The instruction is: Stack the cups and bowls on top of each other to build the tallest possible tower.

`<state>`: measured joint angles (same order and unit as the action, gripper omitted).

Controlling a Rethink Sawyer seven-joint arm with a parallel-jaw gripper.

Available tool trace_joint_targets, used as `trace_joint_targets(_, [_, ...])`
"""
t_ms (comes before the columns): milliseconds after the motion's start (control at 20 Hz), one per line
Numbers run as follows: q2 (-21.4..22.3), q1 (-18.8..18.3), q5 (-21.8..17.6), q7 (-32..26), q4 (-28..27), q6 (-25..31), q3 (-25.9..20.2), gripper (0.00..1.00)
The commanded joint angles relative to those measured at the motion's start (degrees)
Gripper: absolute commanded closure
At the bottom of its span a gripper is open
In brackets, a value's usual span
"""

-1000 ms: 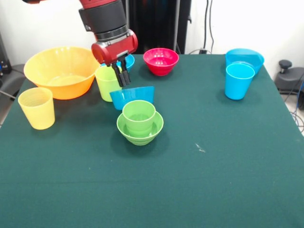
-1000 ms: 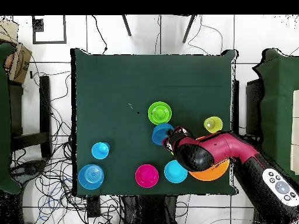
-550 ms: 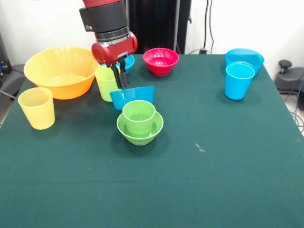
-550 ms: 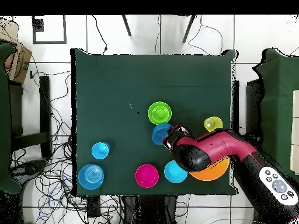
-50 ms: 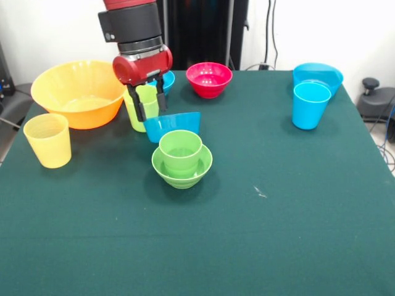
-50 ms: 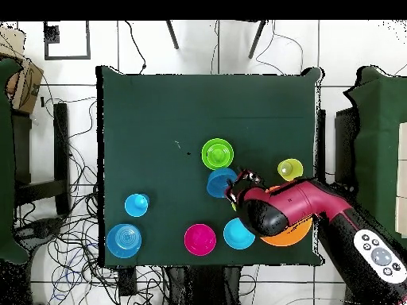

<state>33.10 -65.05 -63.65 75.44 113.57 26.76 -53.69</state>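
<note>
I use the tower (image 5: 181, 158) as my marker. It sits near the middle of the green table (image 5: 259, 234). It is a small green bowl (image 5: 182, 174) with a green cup (image 5: 180, 150) standing inside it, open side up.

Just behind the tower, a small blue bowl (image 5: 174, 125) is tipped on its side, and in the front view its rim looks to touch the green cup. Behind that and a bit to the left stands the yellow-green cup (image 5: 141, 106). My gripper (image 5: 147, 106) is above the table, in front of this cup. One dark finger shows on each side of a strip of the cup's wall, so it looks like a pinch on the cup, but the fingers are open in front of it.

To the left of the tower and farther back is the big yellow-orange bowl (image 5: 80, 91). Left of the tower, near the table edge, stands the pale yellow cup (image 5: 48, 140).

Behind the tower, far back, is the red bowl (image 5: 209, 78). Another blue bowl (image 5: 166, 79) peeks out behind my arm, beside the red one.

Far off to the right of the tower stands the sky blue cup (image 5: 310, 105), and just behind it, touching or almost touching, is the wide blue bowl (image 5: 318, 74).

From above, the tower (image 6: 217, 152) shows as green rings, with the tipped blue bowl (image 6: 220, 182) right next to it and my arm (image 6: 318, 218) over the big bowl.
</note>
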Motion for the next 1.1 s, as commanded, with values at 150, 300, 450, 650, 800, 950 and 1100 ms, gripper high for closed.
trace_joint_targets(150, [-0.54, 2.66, -4.13, -2.18, -2.20, -2.20, 4.39, 0.00])
trace_joint_targets(300, [-0.78, 2.89, -4.24, -3.25, -2.29, -1.89, 4.37, 0.00])
trace_joint_targets(450, [-0.40, 4.59, -6.58, -2.84, -1.93, -2.76, 5.30, 0.00])
trace_joint_targets(650, [-0.57, 6.86, -6.97, 5.94, -2.04, -6.72, 8.67, 0.00])
trace_joint_targets(800, [-0.04, 10.23, -10.22, 7.80, -2.81, -9.41, 11.92, 0.00])
trace_joint_targets(950, [0.17, 12.68, -11.14, 9.54, -3.20, -11.60, 14.53, 0.00])
trace_joint_targets(1100, [0.36, 14.91, -11.63, 10.39, -3.67, -13.66, 16.96, 0.00])
